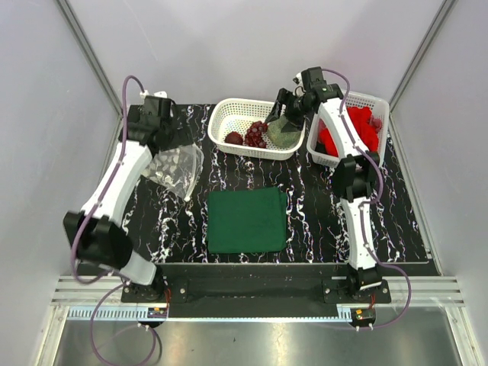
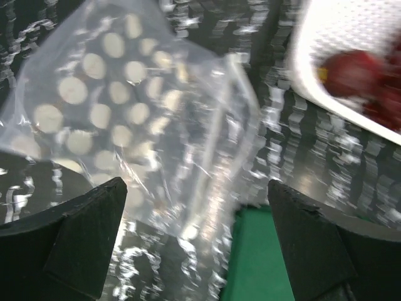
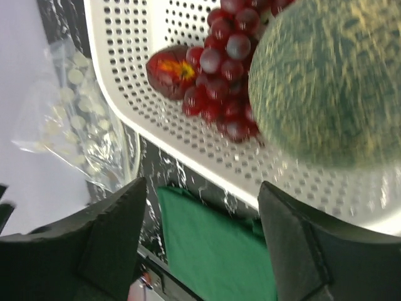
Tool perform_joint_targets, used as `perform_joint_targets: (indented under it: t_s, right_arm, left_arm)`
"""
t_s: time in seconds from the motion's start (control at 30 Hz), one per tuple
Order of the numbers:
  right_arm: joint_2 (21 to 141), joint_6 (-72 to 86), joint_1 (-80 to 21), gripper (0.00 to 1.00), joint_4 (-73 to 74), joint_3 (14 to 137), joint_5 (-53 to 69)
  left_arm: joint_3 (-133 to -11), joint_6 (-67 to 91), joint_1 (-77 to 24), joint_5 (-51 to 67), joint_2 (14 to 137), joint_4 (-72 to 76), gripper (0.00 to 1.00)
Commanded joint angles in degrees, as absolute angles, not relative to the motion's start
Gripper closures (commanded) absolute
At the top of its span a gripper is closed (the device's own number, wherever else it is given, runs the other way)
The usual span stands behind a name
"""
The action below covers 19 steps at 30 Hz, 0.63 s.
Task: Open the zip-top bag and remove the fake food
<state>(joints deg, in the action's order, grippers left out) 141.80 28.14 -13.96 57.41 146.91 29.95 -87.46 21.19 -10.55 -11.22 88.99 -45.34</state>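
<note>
The zip-top bag [image 1: 175,168], clear and crinkly, lies loose on the black marbled table by the left arm; in the left wrist view the bag [image 2: 138,113] spreads below and beyond my jaws. My left gripper [image 1: 168,141] [image 2: 197,213] hovers over it, open, holding nothing. The fake food sits in the middle white basket [image 1: 229,114]: a mottled green ball [image 1: 284,134] [image 3: 326,81], dark red berry clusters [image 1: 256,134] [image 3: 229,50] and a red-orange piece [image 3: 172,66]. My right gripper [image 1: 288,110] [image 3: 200,207] hangs open just above the green ball, apart from it.
A flat dark green cloth [image 1: 246,219] [image 3: 213,244] lies in the middle of the table. A second white basket [image 1: 381,103] at the back right holds a bright red cloth [image 1: 358,126]. Grey walls close in the table on three sides.
</note>
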Motion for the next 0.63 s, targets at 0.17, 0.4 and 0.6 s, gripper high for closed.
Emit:
perform_joint_targets:
  t_s: [0.17,0.4,0.6]
  right_arm:
    - [119.56,21.09,-22.58,0.00,72.07,135.82,11.00]
    - [91.44,32.24,-25.05,0.00,49.16,90.00,14.58]
    - [66.42,45.42,-25.05,0.00,26.92,60.59,24.58]
  left_arm:
    - [-75.95,30.32,-29.52,-3.09,71.92,-40.79,0.01]
    - [-60.66,36.20,-34.72,7.28,54.88,-25.36,0.01]
    - [-43.70,50.78,-34.80,13.96,41.50,-4.08,0.01]
